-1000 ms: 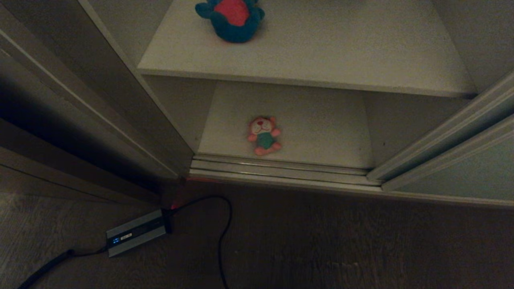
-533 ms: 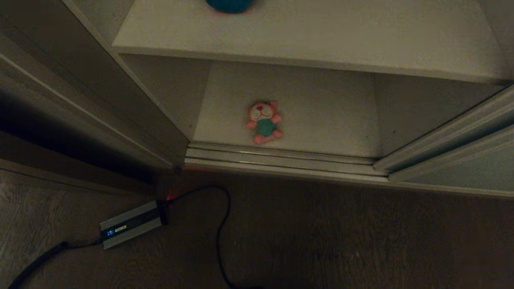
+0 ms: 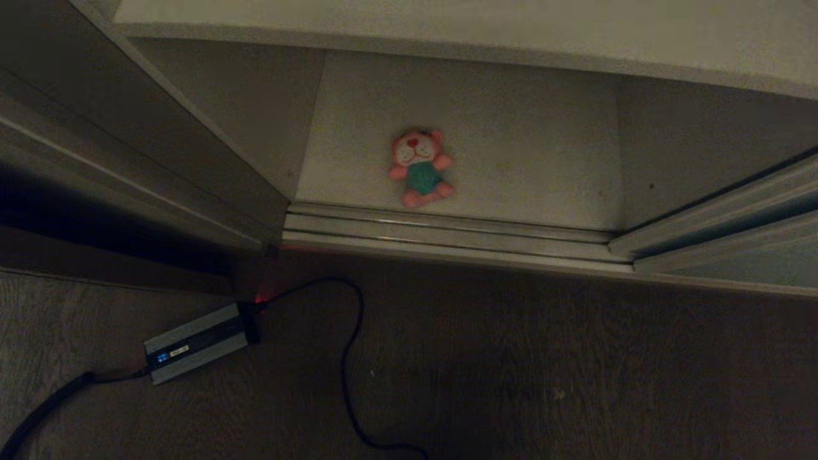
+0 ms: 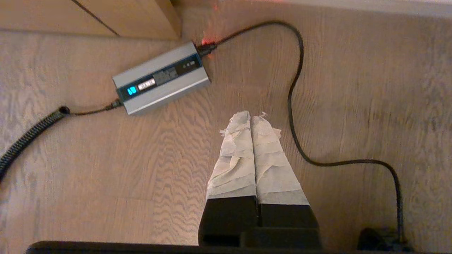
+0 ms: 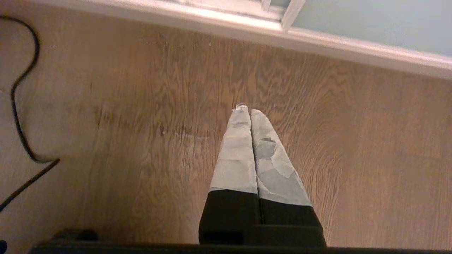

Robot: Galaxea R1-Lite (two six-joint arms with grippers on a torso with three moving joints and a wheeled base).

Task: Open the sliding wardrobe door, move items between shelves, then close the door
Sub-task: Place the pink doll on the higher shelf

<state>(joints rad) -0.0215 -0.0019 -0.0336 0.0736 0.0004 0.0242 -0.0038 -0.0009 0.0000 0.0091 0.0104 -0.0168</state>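
Starting nearest you, both arms hang low over the wood floor, outside the head view. Your left pincer has its taped fingers pressed together on nothing, above the floor just beside a grey power brick and its black cable. Your right pincer is likewise closed and empty, over bare floor short of the wardrobe's sill.

Past the floor comes the door track. The door stands off to the right, so I judge the opening step done.

Beyond the track, the pink toy lies face up on the bottom shelf, near its front edge and left of its middle. The shelf above shows only its front lip along the far edge; no teal bear shows there.

Neither pincer holds a toy, so you seem to have a move between shelves yet to make, and closing the door remains.
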